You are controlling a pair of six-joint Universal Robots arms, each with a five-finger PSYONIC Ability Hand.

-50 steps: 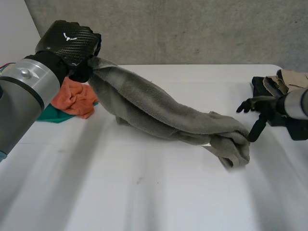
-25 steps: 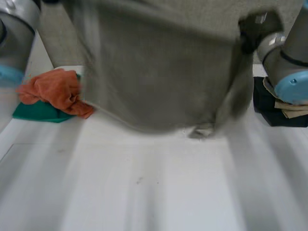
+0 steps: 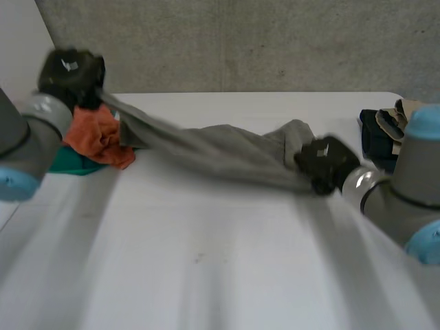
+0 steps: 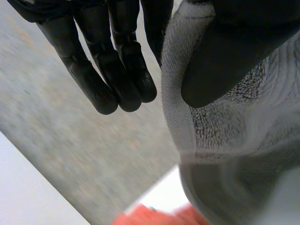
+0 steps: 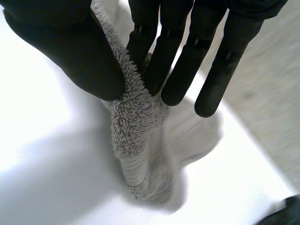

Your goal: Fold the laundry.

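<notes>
Towel (image 3: 206,148) ends pinched: left robot hand (image 3: 69,70), right robot hand (image 3: 323,161).

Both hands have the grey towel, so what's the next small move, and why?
Probably raise both hands and draw them apart. The grey towel runs bunched like a rope between the left hand, pinching one end, and the right hand, pinching the other; it likely needs opening out before any fold.

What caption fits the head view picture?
Left robot hand and right robot hand stretch a grey towel across the white table.
</notes>
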